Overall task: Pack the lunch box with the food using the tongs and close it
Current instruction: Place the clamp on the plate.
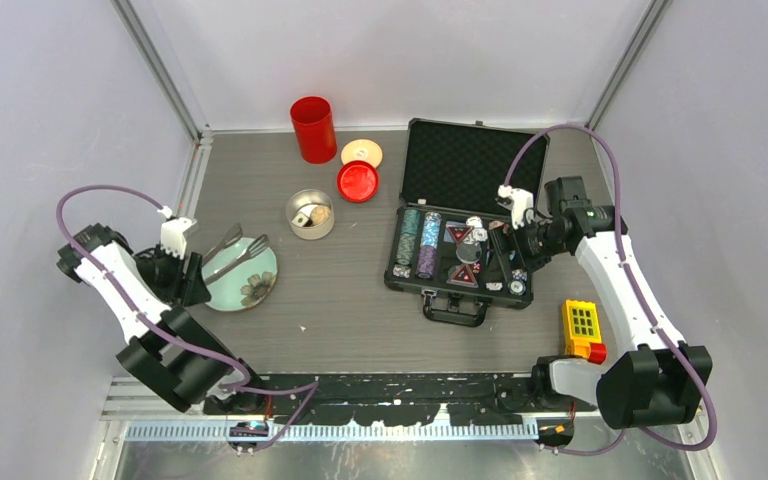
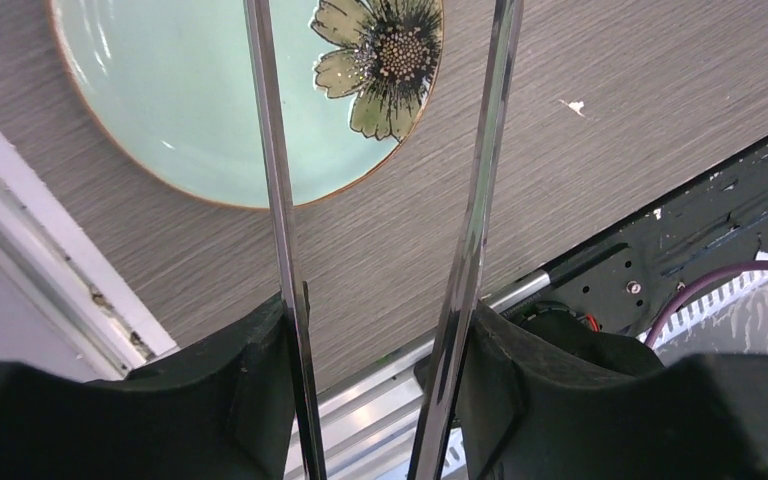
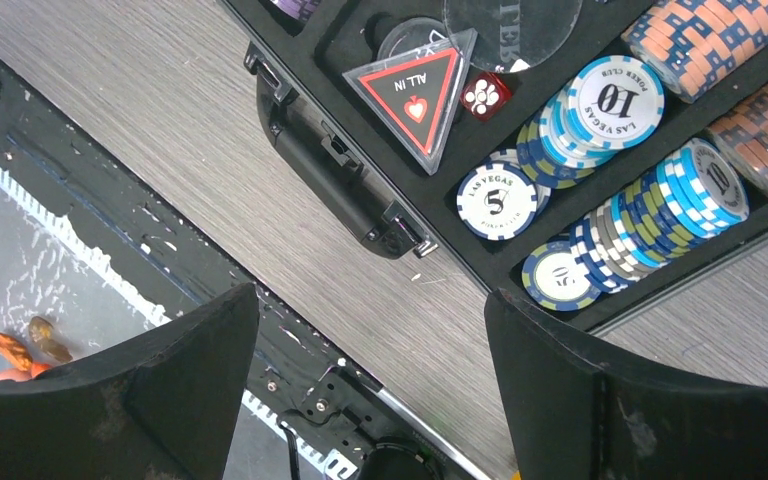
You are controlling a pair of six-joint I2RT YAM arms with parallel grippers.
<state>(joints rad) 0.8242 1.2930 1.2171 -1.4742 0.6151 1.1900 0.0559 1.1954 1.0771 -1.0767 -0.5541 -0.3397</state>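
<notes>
1. The left claw (image 2: 375, 325) is squeezed onto the tongs (image 2: 275, 200). One black finger presses on the outside of each thin silver arm.
2. In the top view, the tongs (image 1: 235, 255) point from the left claw (image 1: 195, 275) toward 2 o'clock. Their tips are over the far side of the green plate (image 1: 225, 290).
3. The plate has a flower (image 2: 390, 50) painted on it. It sits on the grey worktop (image 1: 350, 300).
4. The lunch box (image 1: 310, 213) is also at 2 o'clock from the left claw, past the plate. It is open, and some food (image 1: 322, 213) lies inside it.
5. A red lid (image 1: 358, 181) lies just beside the lunch box, at 2 o'clock from it. The cream lid (image 1: 361, 152) lies just behind the red lid.
6. A tall red cup (image 1: 313, 129) stands at 12 o'clock from the lunch box.
7. The right claw (image 3: 365, 310) is wide open and holds nothing.
8. The right claw (image 1: 500, 240) hangs over the right part of the open black case (image 1: 460, 160), which is full of poker chips (image 3: 615, 100).
9. The lunch box is at 9 o'clock from the right claw. The left part of the case lies between them.
10. A yellow box (image 1: 580, 322) sits at 5 o'clock from the right claw.
</notes>
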